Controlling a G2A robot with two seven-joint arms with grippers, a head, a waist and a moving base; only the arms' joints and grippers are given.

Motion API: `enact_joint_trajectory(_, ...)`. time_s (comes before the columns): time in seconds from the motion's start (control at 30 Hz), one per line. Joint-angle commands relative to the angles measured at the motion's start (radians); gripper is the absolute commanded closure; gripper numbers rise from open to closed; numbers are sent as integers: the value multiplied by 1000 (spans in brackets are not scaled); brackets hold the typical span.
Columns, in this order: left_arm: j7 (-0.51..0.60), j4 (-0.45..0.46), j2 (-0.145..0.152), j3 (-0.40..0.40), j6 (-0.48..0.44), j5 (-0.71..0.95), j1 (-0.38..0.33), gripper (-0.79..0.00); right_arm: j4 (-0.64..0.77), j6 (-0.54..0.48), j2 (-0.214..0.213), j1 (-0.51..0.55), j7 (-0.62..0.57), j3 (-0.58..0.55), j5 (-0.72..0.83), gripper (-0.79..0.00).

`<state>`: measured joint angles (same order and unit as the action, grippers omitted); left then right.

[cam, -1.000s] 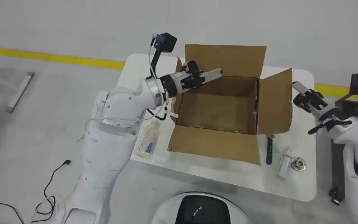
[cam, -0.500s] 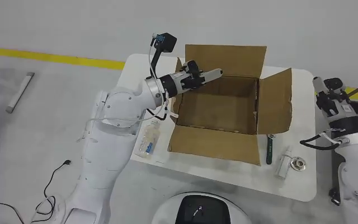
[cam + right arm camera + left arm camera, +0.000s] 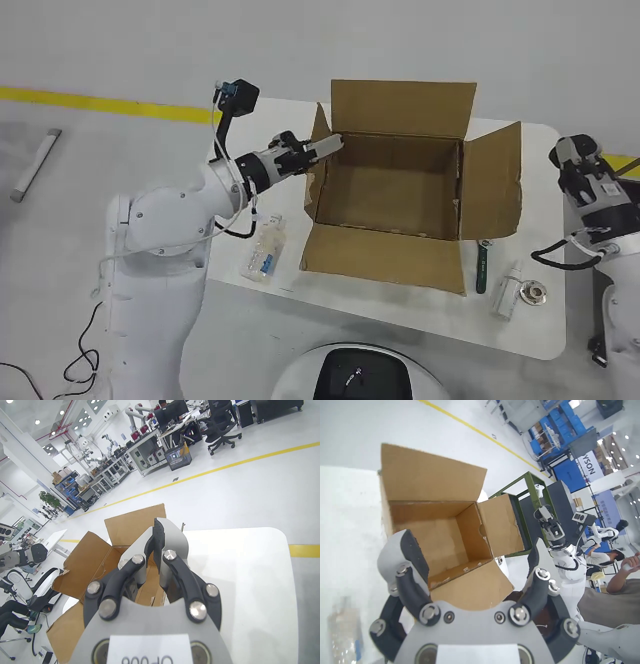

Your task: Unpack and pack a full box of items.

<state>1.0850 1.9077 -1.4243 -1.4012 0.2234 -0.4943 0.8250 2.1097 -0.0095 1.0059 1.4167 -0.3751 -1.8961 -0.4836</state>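
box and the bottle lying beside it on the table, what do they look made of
The box looks like brown corrugated cardboard with a matte finish: raw tan faces, folded flaps, ragged torn edges. The bottle seems to be clear plastic, slightly glossy: the white table shows through it, and it carries a label with blue on it.

Left gripper (image 3: pixel 472 541) is spread wide on its outstretched arm; right gripper (image 3: pixel 158 530) is pinched closed.
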Motion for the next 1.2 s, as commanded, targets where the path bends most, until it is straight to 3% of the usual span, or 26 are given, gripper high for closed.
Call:
enact_joint_trajectory(0.0, 105, 45, 14, -37, 47, -40, 46, -785, -6, -9, 0, -6, -3, 7, -1, 0)
enact_joint_trajectory(0.1, 194, 91, 31, -79, 79, -99, 109, -785, -14, -23, 0, -16, -4, 18, -5, 0)
enact_joint_trajectory(0.17, 258, 112, 43, -86, 52, -153, 136, -785, -21, -30, 0, -23, -7, 24, -4, 0)
enact_joint_trajectory(0.27, 255, 110, 51, -102, 37, -146, 177, -785, -33, -40, 0, -33, -12, 31, 0, 0)
enact_joint_trajectory(0.7, 248, 106, 51, -105, 45, -139, 183, -785, -60, -50, -1, -69, -100, 64, 71, 0)
enact_joint_trajectory(0.77, 246, 104, 55, -66, -41, -156, 190, -785, -66, -52, -1, -69, -106, 66, 76, 0)
enact_joint_trajectory(0.93, 451, 88, 86, 23, -345, -363, 139, -785, -80, -54, -2, -72, -111, 65, 72, 0)
enact_joint_trajectory(1.0, 451, 69, 101, 63, -456, -441, 149, -785, -83, -55, -3, -72, -114, 65, 67, 0)
enact_joint_trajectory(1.17, 451, 29, 134, 91, -507, -483, 183, -785, -92, -56, -3, -74, -120, 71, 62, 0)
